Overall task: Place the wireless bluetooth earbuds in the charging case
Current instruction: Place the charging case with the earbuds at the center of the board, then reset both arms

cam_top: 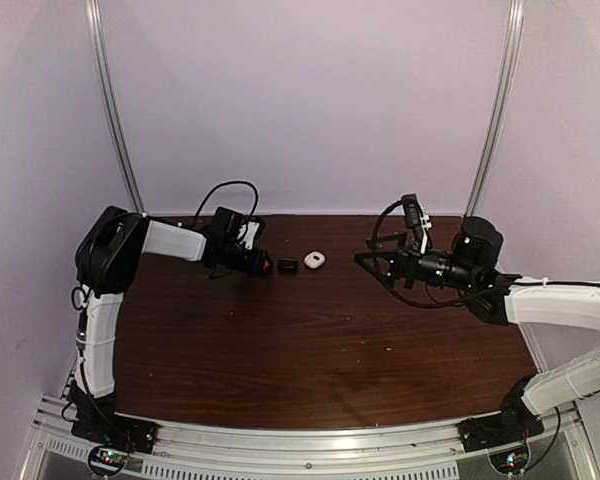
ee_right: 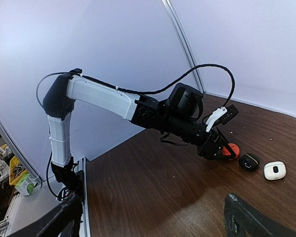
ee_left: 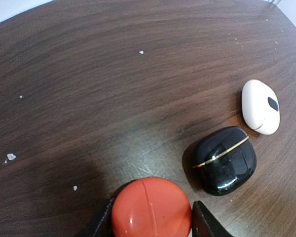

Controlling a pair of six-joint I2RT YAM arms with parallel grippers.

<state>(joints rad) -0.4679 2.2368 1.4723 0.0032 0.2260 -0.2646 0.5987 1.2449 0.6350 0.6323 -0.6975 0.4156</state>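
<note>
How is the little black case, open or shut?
Shut. The black case lies on the table, lid down, only a thin gold seam showing.

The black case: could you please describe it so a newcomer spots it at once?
On the wooden table, three cases lie in a row by the left gripper. The black case is the middle one, between the red case and the white case, and alone bears a thin gold line.

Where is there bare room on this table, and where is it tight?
Free: the broad near table in front of the cases; also between the white case and the open right gripper. Crowded: the red case, in the left gripper, black case and white case sit close together.
</note>
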